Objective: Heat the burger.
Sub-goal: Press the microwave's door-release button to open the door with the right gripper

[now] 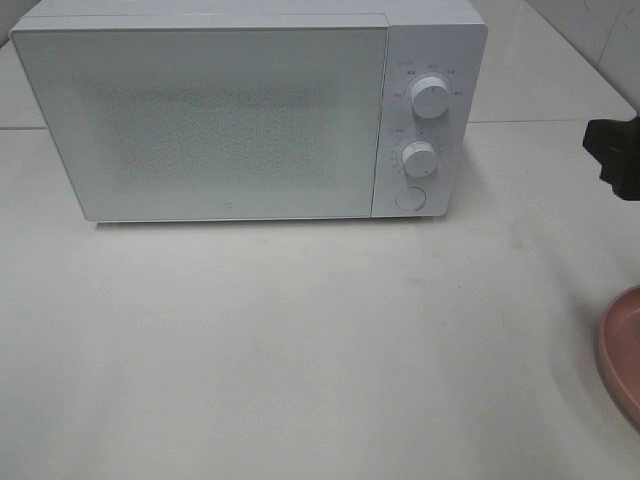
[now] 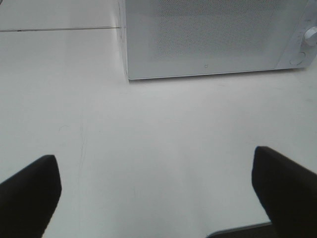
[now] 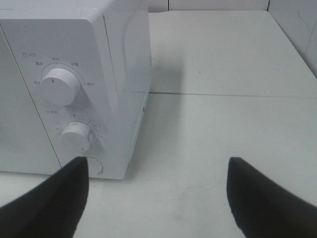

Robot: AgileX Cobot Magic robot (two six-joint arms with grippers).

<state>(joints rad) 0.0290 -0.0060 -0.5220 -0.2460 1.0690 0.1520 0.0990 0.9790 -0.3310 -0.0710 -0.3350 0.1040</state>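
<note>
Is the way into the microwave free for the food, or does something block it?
The microwave's door is shut over the chamber and blocks the way. No burger is in view; only the edge of a pink plate shows at the right.

You see a white microwave [image 1: 430, 45] with a finely dotted door [image 1: 220, 120], a cream-white table [image 1: 300, 350] and a pink plate [image 1: 620, 350] at four o'clock.
</note>
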